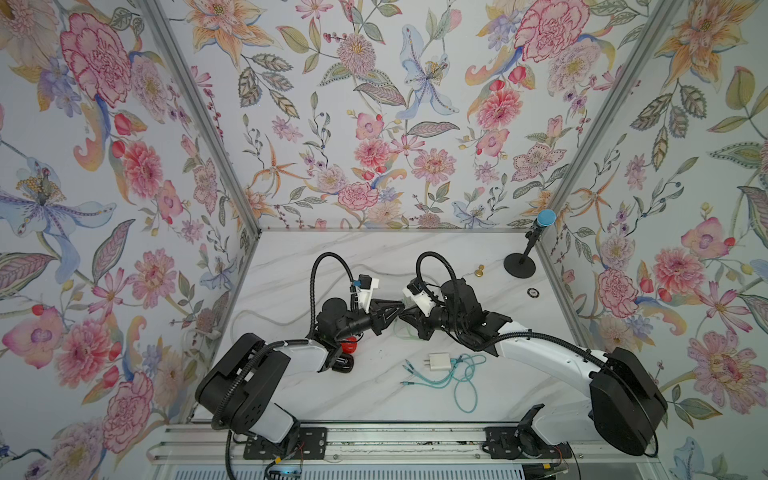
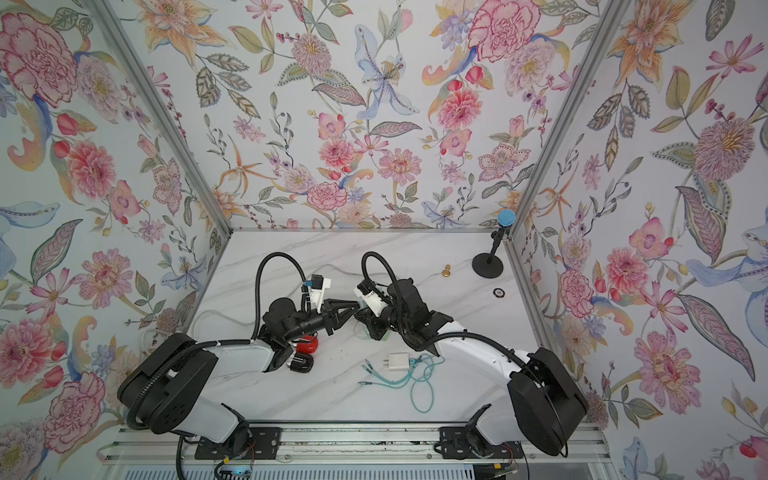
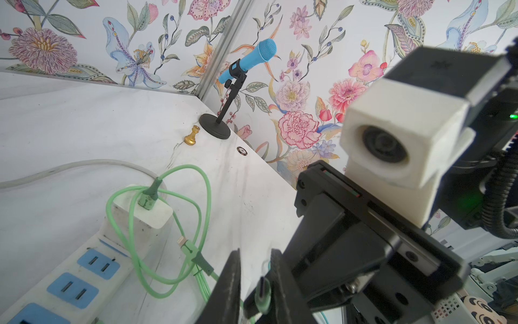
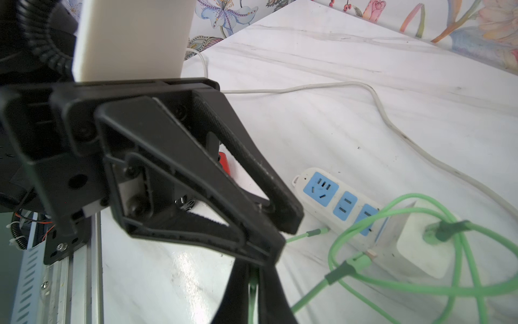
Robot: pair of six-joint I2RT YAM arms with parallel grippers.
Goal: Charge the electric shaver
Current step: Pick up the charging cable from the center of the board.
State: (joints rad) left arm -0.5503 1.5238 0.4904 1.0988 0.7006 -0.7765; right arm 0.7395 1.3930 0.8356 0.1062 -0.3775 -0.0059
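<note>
Left of centre in a top view, under left forearm: red-and-black plastic electric shaver [image 1: 350, 347]. Looks light, slick; best pinched across black body. Low in left wrist view: left gripper [image 3: 256, 269] barely parted around dark-tipped plug [image 3: 262, 293] of soft green cable [image 3: 203, 286], grip unclear. Bottom of right wrist view: right gripper [image 4: 253, 294] clenched on that cable, white power strip [image 4: 344, 206] nearby.
</note>
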